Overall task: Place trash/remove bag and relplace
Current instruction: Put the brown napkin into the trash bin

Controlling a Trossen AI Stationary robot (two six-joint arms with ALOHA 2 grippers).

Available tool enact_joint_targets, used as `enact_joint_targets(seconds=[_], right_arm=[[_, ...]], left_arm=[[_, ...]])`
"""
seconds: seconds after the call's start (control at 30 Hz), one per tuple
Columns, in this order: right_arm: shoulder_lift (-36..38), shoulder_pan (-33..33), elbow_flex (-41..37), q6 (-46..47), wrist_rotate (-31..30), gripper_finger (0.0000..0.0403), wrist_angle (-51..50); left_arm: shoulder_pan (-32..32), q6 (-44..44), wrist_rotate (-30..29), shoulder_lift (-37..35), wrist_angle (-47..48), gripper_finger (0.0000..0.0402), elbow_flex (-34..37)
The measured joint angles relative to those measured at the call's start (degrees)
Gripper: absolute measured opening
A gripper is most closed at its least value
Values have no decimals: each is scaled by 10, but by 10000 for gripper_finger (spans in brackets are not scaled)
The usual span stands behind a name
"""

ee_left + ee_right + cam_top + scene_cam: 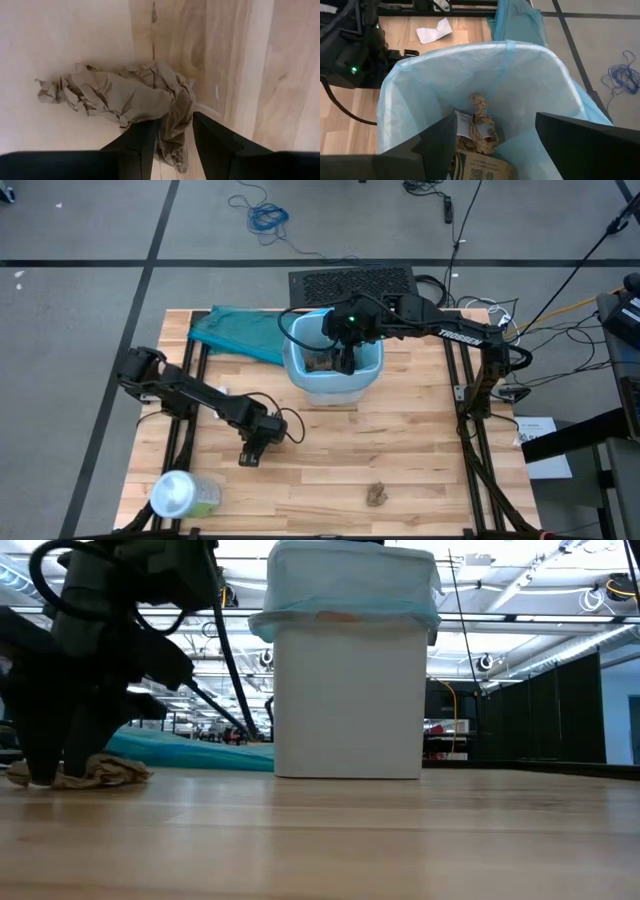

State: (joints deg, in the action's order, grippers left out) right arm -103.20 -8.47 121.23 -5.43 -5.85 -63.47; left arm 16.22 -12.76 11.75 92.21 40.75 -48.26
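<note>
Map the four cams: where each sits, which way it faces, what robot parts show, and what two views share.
High view: overhead, straight down on the table; both arms, bin, green container.
Low view: table height, level across; left gripper at a brown paper wad, bin behind.
Left wrist view: down at the wood; own fingers around the wad.
Right wrist view: down into the light-blue bag; right gripper open above trash.
Shared: low and left wrist views show the same wad.

Wooden table (420, 450), lined bin (333, 376), teal bag (235, 330), paper wads (377, 495), possibly a pale-green container (183, 495)
</note>
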Motion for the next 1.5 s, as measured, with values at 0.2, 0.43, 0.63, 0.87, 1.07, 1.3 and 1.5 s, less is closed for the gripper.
enact_joint_targets(seconds=[0.2,0.43,0.63,0.87,1.07,1.3,1.5], right_arm=[[0,3,0,25,0,263,0],[2,3,0,-12,0,226,22],[25,2,0,-26,-1,168,21],[82,11,0,16,-40,108,14],[136,9,1,-16,-77,47,29],[178,11,1,25,-77,8,-49],[185,7,1,63,-79,2,-59]], left_arm=[[-1,-39,-10,8,-45,107,0],[0,-107,-21,6,-66,9,0],[9,-161,18,-27,-54,2,-17],[29,-166,-147,-89,15,1,-110],[54,-132,-256,-147,87,0,-215],[17,-30,-349,-203,56,0,-336],[-27,121,-384,-210,-49,0,-370]])
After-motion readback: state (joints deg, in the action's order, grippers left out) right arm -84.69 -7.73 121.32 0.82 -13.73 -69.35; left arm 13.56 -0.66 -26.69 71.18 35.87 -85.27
